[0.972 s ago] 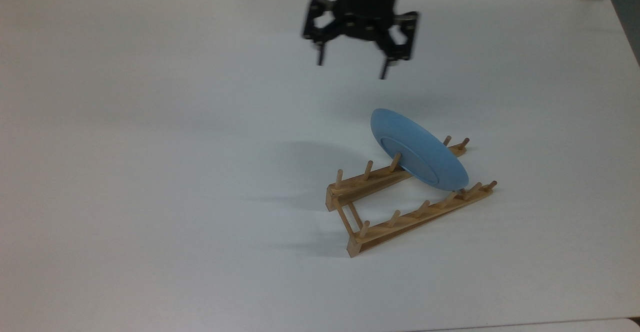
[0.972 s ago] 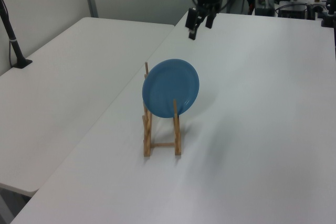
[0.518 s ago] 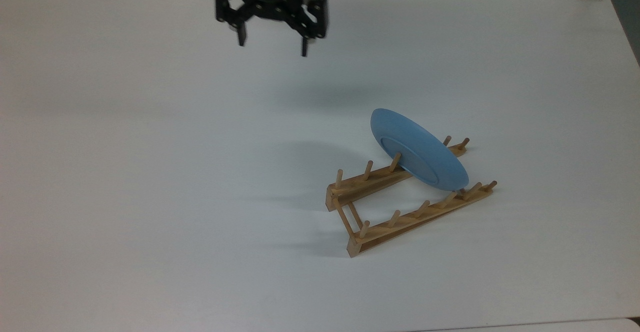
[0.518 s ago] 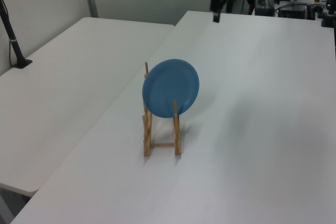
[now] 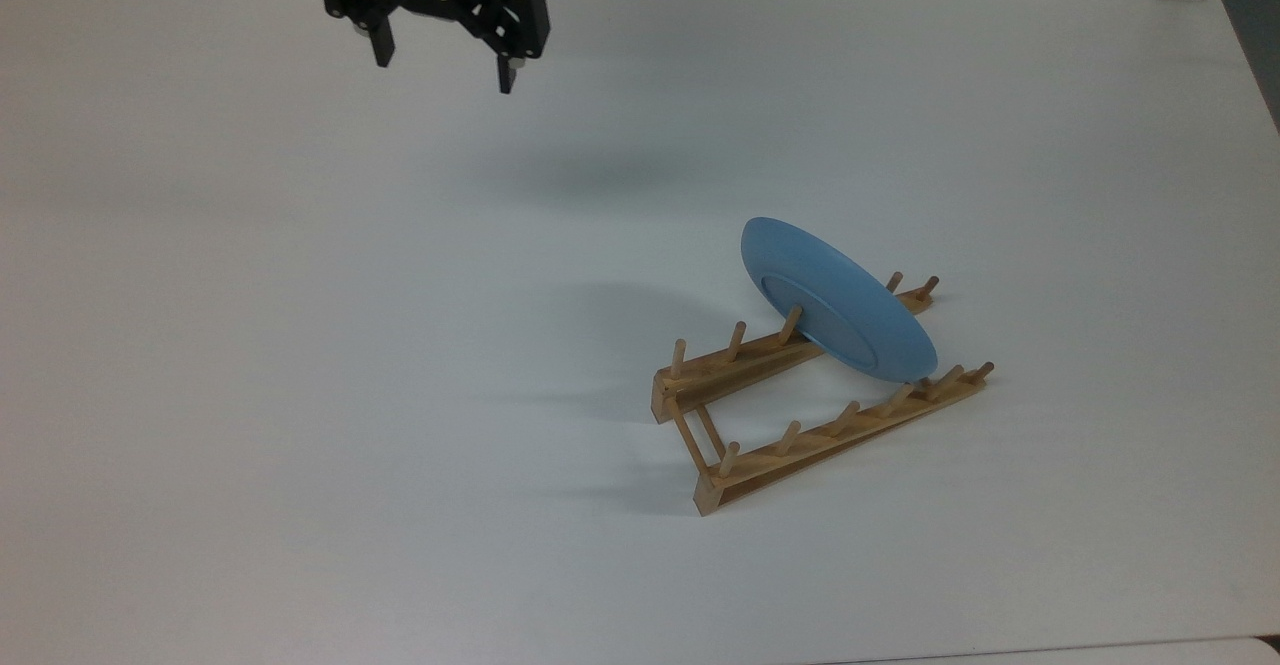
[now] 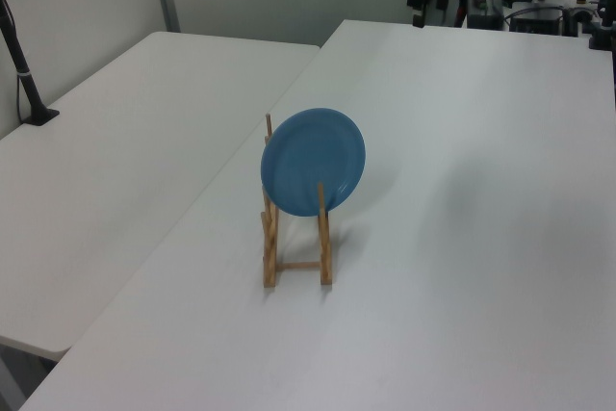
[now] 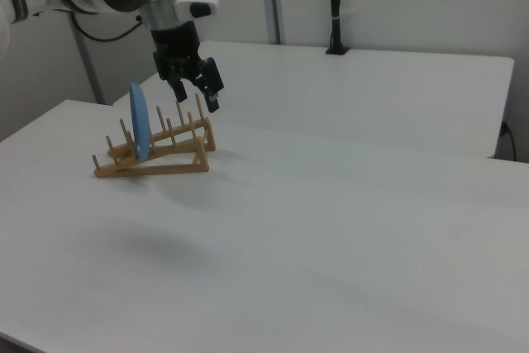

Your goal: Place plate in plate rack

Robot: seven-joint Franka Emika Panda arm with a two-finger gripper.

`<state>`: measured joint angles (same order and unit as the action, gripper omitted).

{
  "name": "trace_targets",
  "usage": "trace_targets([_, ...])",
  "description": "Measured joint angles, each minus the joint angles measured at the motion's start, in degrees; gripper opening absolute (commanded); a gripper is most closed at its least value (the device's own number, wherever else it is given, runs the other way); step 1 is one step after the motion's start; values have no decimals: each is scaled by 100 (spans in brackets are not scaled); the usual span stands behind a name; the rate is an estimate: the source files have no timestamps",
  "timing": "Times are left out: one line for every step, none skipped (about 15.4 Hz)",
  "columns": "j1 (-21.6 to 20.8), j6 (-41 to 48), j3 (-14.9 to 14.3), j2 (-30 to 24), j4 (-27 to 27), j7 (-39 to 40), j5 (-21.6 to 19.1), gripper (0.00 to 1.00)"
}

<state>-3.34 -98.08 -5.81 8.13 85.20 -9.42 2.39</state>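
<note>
The light-blue plate (image 5: pixel 835 300) stands on edge in the wooden plate rack (image 5: pixel 830 440), held between pegs near the rack's end at the top view's right. In the left view the plate (image 6: pixel 313 163) faces the camera above the rack (image 6: pixel 272 247). In the right view the plate (image 7: pixel 139 121) is seen edge-on in the rack (image 7: pixel 157 167). My gripper (image 5: pixel 443 67) hangs open and empty above the table's far edge, well away from the plate toward the top view's upper left. The gripper also appears at the left view's top (image 6: pixel 420 16) and in the right view (image 7: pixel 197 103).
The rack sits on a wide white table (image 5: pixel 300 345). A second white table (image 6: pixel 125 141) adjoins it at the left view's left, with a black post (image 6: pixel 19 55) on it. Equipment stands beyond the far edge (image 6: pixel 539 12).
My open gripper has swung toward the top view's left along the far edge, away from the plate. Plate and rack have not moved.
</note>
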Motion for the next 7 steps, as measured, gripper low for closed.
trace_targets([1,0,-53,-1,0,2,0,100])
trace_targets([3,0,-102,-4,0,2,0,100])
trace_targets([1,0,-153,-9,0,2,0,100])
trace_targets([1,0,-198,-19,-1,3,0,100])
trace_targets([1,0,-231,-29,-1,4,0,100])
trace_targets([1,0,-246,-37,-1,4,0,100])
trace_targets([1,0,-248,-41,-1,4,0,100])
